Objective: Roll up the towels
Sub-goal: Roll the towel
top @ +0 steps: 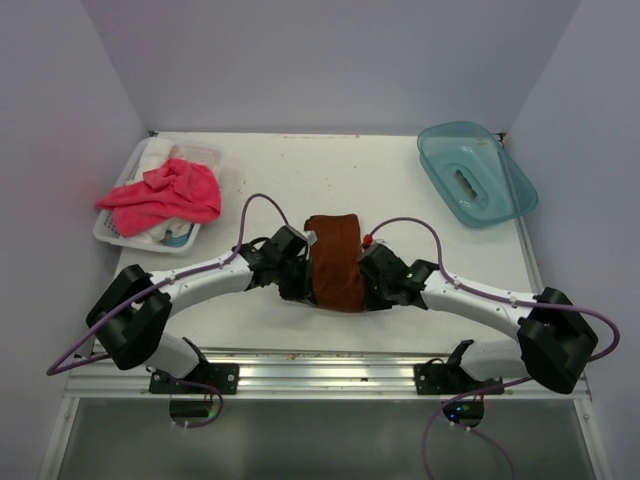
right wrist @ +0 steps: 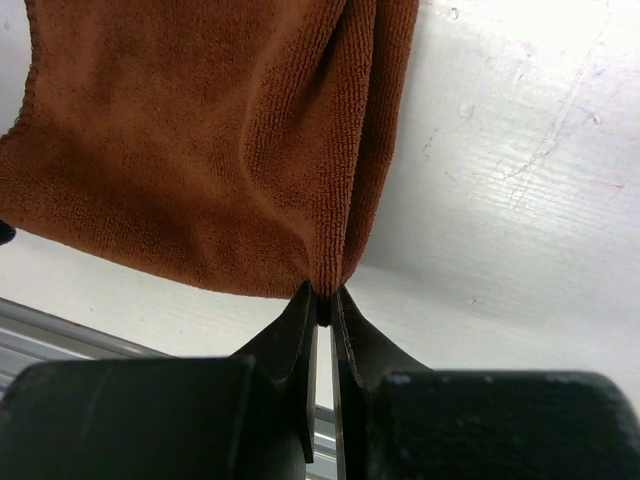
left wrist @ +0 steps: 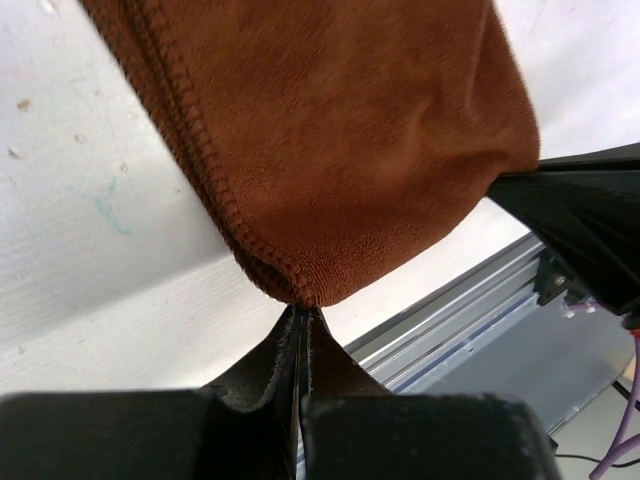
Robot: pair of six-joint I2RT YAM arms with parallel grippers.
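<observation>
The rust-brown towel (top: pixel 336 260) lies as a folded strip between both grippers near the table's front edge. My left gripper (top: pixel 298 285) is shut on its near left corner; in the left wrist view the towel (left wrist: pixel 340 140) meets the closed fingertips (left wrist: pixel 303 312). My right gripper (top: pixel 372 288) is shut on its near right corner; in the right wrist view the towel (right wrist: pixel 190 150) is pinched between the fingertips (right wrist: pixel 325 300). The pink-red towel (top: pixel 162 193) lies bunched on top of the white basket at the back left.
A white basket (top: pixel 115 232) at the back left holds white cloths under the pink-red towel. A clear teal tray (top: pixel 476 173) sits at the back right. A metal rail (top: pixel 320 368) runs along the table's near edge, just in front of the grippers.
</observation>
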